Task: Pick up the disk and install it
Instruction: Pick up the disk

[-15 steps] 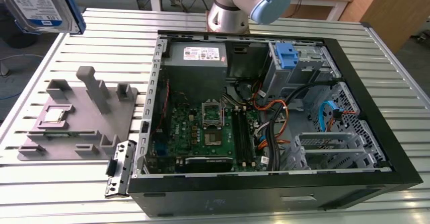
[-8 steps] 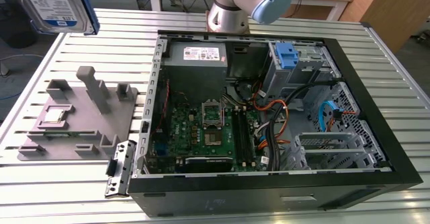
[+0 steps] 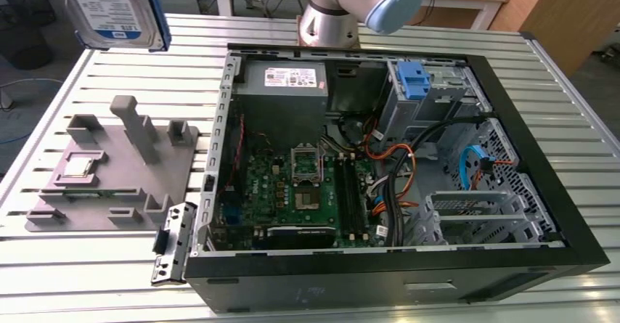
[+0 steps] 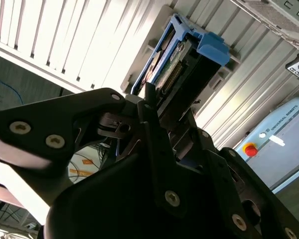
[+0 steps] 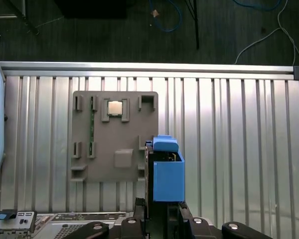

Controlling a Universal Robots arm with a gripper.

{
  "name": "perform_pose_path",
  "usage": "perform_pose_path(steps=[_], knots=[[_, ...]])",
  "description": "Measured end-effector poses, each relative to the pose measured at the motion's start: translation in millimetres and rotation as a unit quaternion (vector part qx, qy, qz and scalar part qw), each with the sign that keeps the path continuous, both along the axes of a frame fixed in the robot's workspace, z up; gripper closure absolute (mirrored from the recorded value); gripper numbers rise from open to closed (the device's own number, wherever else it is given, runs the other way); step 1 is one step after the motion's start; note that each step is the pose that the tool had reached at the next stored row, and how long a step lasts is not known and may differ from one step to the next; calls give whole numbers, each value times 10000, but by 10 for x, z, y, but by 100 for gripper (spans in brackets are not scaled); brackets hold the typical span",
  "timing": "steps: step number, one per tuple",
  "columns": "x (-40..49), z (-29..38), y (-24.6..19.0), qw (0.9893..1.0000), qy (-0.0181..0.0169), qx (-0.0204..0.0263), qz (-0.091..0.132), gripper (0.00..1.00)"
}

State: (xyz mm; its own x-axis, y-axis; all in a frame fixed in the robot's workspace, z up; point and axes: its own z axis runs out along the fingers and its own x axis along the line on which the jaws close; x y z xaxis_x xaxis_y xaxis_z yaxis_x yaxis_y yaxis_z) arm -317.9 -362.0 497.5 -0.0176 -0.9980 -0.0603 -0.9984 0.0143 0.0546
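Disk (image 3: 112,7) hangs high over the bench (image 3: 97,279), near the grey tray (image 5: 114,159). The fingers (image 4: 152,119) pinch it by one end. If the hold is weak, it could slip, tip, or bump the computer case (image 3: 388,279) wall.

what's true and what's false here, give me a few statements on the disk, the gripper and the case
1. The gripper is shut on the disk, which hangs above the table. True.
2. The disk sits inside the computer case. False: it is outside the case, in the gripper.
3. The processor chip lies on the grey fixture. True.
4. The computer case is closed up. False: its side is open and the motherboard shows.
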Motion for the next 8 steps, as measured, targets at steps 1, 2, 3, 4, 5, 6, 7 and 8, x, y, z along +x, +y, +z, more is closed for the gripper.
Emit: perform_pose_path(steps=[1,2,3,4,5,6,7,8], knots=[[45,0,0,10000,0,0,0,65],[90,-1,0,10000,0,1,0,65],[139,-1,0,10000,0,0,1,65],[184,0,0,10000,1,0,1,65],[229,0,0,10000,1,0,0,65],[274,-1,0,10000,1,0,0,65],[319,-1,0,10000,1,1,0,65],[364,-1,0,10000,2,0,0,65]])
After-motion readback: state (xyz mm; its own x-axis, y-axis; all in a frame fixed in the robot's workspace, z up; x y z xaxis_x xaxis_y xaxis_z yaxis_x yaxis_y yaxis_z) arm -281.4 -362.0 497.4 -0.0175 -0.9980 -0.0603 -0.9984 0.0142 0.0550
